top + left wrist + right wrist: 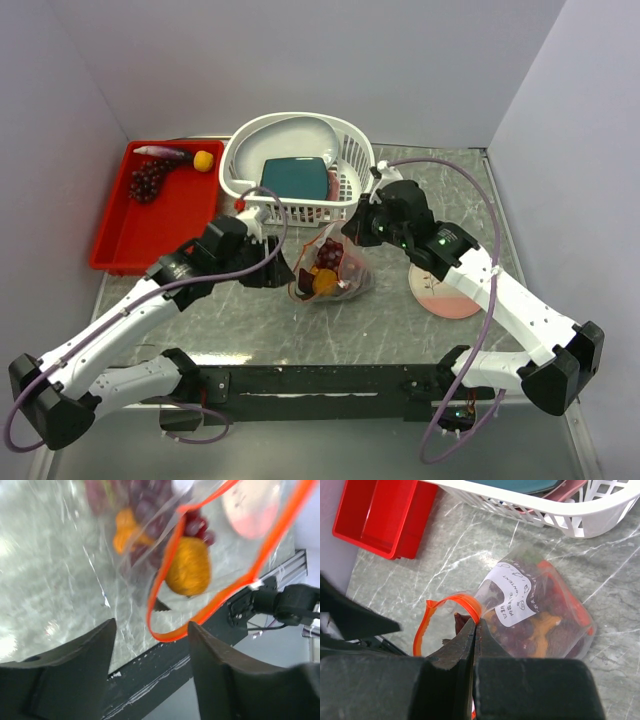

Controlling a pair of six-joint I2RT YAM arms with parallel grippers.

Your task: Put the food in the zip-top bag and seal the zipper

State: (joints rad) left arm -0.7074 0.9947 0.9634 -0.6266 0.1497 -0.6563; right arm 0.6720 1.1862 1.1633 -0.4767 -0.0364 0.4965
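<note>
The zip-top bag (338, 272) lies on the table in front of the basket, with its zipper (449, 600) gaping open in a loop. Inside it are dark grapes (329, 256), an orange piece (543, 626) and a yellow-orange fruit (189, 566). My right gripper (476, 623) is shut on the bag's mouth edge at the zipper. My left gripper (150, 645) is open, with the lower bend of the zipper (167, 634) between its fingers but not touching them. An eggplant (160, 152), a yellow fruit (203, 160) and a grape bunch (147, 181) lie in the red tray (150, 230).
A white slotted basket (345, 150) holding a teal dish (295, 177) stands just behind the bag. A pink-and-cream plate (450, 298) lies at the right under my right arm. The red tray also shows in the right wrist view (380, 515).
</note>
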